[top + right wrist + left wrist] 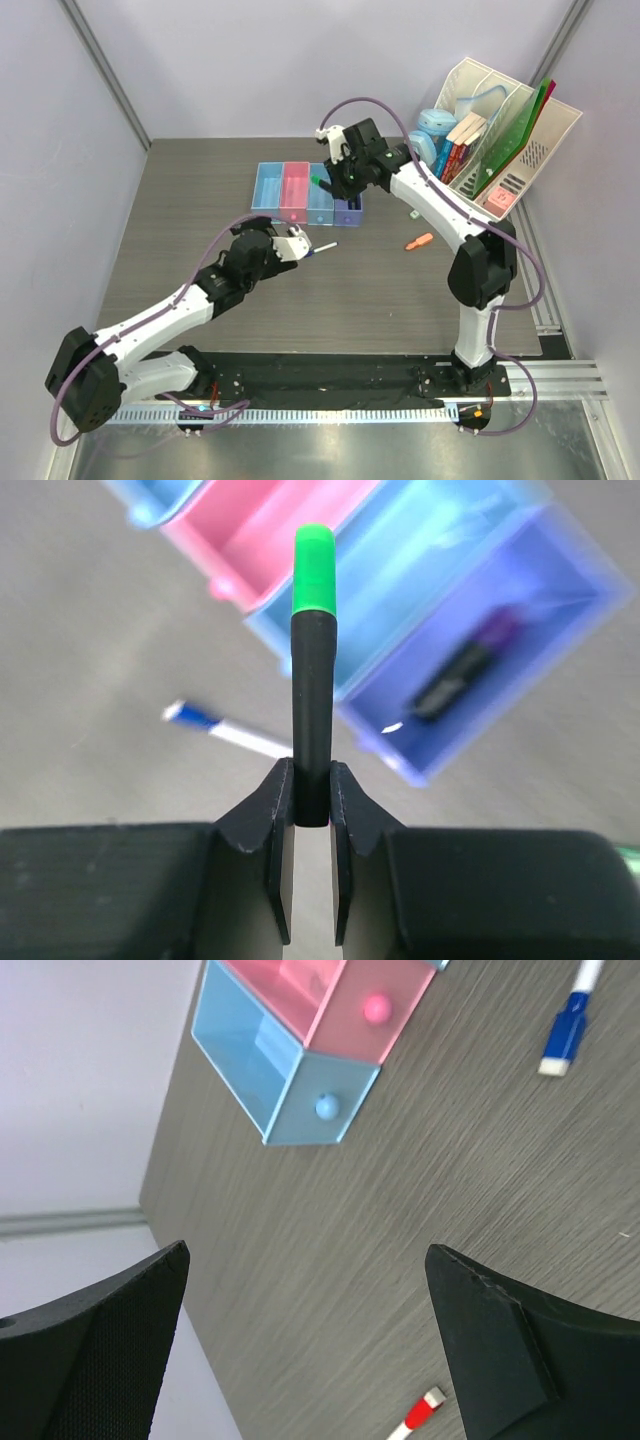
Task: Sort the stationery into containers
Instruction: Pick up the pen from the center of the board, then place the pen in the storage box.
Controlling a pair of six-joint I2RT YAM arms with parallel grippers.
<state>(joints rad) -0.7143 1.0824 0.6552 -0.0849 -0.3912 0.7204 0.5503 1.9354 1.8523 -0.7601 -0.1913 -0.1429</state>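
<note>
Top external view of a dark table [200, 200]: nearest, the left gripper [302, 246] is hovering with its jaws spread wide and empty, apparently lining up on the blue-capped marker [322, 249] lying just beside it. An orange-handled screwdriver [419, 241] is lying loose to the right. Farther back, the right gripper [312, 780] is pinching a green highlighter [313, 650] by its dark end, cap forward, over the row of four trays [268, 190], seemingly picking a compartment. A purple highlighter [460, 670] is already lying in the purple tray [545, 590]. A white file rack [520, 120] is standing beyond.
</note>
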